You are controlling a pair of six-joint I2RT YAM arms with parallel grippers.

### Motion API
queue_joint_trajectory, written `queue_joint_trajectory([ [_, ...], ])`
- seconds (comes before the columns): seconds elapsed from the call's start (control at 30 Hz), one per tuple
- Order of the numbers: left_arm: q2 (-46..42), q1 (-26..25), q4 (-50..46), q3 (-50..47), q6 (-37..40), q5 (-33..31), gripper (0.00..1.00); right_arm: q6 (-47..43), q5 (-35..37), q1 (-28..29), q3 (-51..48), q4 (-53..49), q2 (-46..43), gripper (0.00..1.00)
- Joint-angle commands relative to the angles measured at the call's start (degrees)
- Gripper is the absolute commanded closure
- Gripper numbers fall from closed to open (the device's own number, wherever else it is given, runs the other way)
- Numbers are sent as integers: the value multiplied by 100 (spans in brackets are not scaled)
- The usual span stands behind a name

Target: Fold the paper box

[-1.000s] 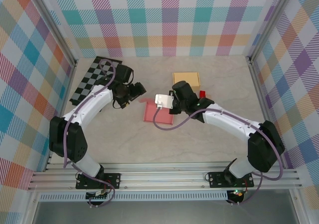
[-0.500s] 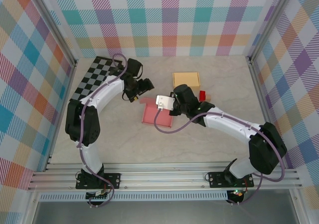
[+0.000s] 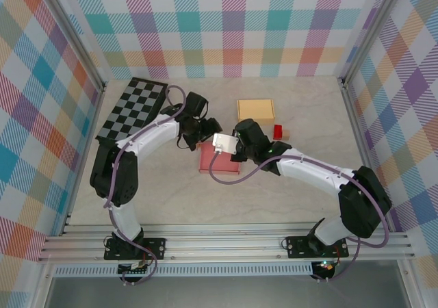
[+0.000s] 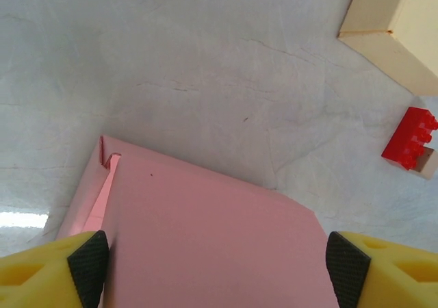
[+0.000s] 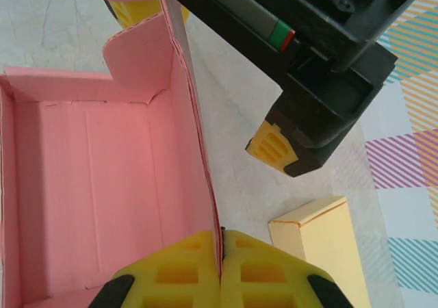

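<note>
One pink paper box sat at the middle of the bench, its far wall pinched in the right gripper; the left gripper, spread wide, straddled the far flap from the rear left, apparently best placed to fold it.

You are looking into a robotics lab test cell. Plaid-patterned panels are walling in the pale table at its back and both sides. Aluminium frame posts are rising at its corners. The left arm and right arm are standing bolted to an aluminium rail along its near edge, and a checkerboard mat is lying at its far left corner.
</note>
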Motion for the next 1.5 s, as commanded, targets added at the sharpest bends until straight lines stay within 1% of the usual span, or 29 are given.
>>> queue_joint_trajectory([
  [0.0,-250,-247,92,-204,-145,254,21,401,50,69,-52,295,70,99],
  [0.03,-248,-247,90,-237,-123,208,23,449,36,69,-54,267,62,98],
  [0.1,-263,-247,85,-335,-77,116,31,555,-25,73,-45,191,31,96],
  [0.13,-256,-247,81,-363,-65,81,36,596,-56,69,-41,160,12,96],
  [0.2,-256,-247,72,-417,-58,-8,51,655,-79,70,-75,148,-25,96],
  [0.3,-273,-247,59,-459,-83,-130,64,696,-84,78,-128,133,-70,96],
  [0.4,-315,-247,46,-505,-151,-256,73,734,-63,87,-168,111,-105,96],
  [0.5,-391,-247,106,-603,-303,-362,78,811,-55,104,-207,97,-140,96],
  [0.63,-513,-257,423,-828,-686,-260,87,966,-30,183,-280,130,-106,96],
  [0.7,-553,-269,570,-900,-847,-208,89,1037,-28,227,-330,168,-75,96],
  [0.77,-581,-274,695,-929,-953,-45,88,1090,-20,253,-361,192,-38,96],
  [0.83,-596,-274,636,-857,-918,95,77,1122,26,254,-377,209,-5,96],
  [0.87,-632,-274,516,-796,-841,83,68,1109,77,254,-371,216,16,96],
  [0.93,-741,-274,205,-728,-660,-105,42,1087,229,251,-347,234,43,97],
  [0.97,-796,-265,20,-693,-560,-195,33,1070,300,245,-338,236,52,97],
  [1.0,-838,-241,-108,-683,-477,-219,31,1052,362,245,-342,269,37,98],
  [1.1,-985,-169,-174,-790,-442,-19,30,1008,461,245,-377,383,0,99],
  [1.23,-1125,-173,147,-1008,-679,231,30,1030,457,245,-362,449,9,99],
  [1.4,-906,-168,223,-828,-635,200,32,1087,193,245,-368,457,-39,99],
  [1.47,-775,-168,56,-627,-485,77,33,1063,63,251,-412,470,-87,99],
])
